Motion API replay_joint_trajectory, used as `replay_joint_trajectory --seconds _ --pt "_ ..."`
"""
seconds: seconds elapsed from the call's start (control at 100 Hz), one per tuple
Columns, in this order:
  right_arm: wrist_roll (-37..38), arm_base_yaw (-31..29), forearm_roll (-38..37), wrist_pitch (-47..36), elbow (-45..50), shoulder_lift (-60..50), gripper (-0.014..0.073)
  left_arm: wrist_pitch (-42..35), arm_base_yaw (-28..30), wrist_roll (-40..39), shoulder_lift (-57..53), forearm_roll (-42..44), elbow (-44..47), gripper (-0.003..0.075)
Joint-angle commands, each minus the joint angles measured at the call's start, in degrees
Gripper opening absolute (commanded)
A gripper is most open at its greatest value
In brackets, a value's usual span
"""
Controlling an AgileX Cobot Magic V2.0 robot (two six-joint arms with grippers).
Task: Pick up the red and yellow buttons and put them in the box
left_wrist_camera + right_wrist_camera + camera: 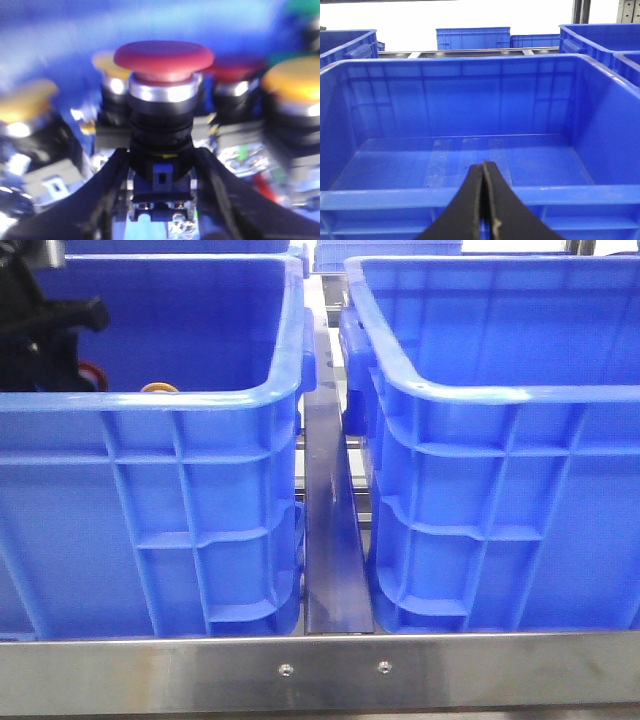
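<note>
Down in the left crate (200, 400) the left gripper (162, 170) has its jaws either side of the red button (164, 60), straddling the black body under the silver collar. Whether they are pressing on it or only bracketing it cannot be told from the left wrist view. Yellow buttons (295, 82) crowd in on both sides, and more red caps sit behind. In the front view only a sliver of red (92, 373) and a yellow cap (159, 388) peek over the crate's near wall beside the dark arm.

In front of the right crate (470, 197) the right gripper (483, 200) hangs with its jaws pressed together on nothing; the crate floor in front of it looks bare.

The sensible way through this step is a firm squeeze low on the body, then a straight lift, so the neighbours packed close by are not dragged up or knocked over. A tilted pull risks the wide cap catching.
</note>
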Motion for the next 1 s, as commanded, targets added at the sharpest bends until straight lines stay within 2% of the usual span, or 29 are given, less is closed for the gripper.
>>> replay_joint_trajectory --seconds 0.0,0.24,0.34,0.45,0.66,0.99 --pt "-0.4 -0.3 0.2 -4.6 0.3 -1.2 -0.0094 -3.8 -0.4 0.1 -6.0 -1.2 -0.8 0.0116" --pt "-0.4 -0.3 0.2 -4.6 0.3 -1.2 -0.0094 -12.3 -1.1 1.2 -16.4 -2.8 7.6 0.0116" --pt "-0.4 -0.3 0.2 -4.6 0.3 -1.2 -0.0094 -16.2 -2.8 1.3 -20.6 -2.8 11.4 0.0116" --pt "-0.4 -0.3 0.2 -4.6 0.3 -1.2 -0.0094 -17.1 -5.0 1.3 -24.3 -2.8 14.2 0.0116" --pt "-0.4 -0.3 0.2 -4.6 0.3 -1.2 -0.0094 -19.9 -12.5 1.3 -28.7 -2.8 16.3 0.0116" --pt "-0.4 -0.3 0.2 -4.6 0.3 -1.2 -0.0094 -21.9 -27.1 2.7 -28.9 -2.8 16.3 0.0116"
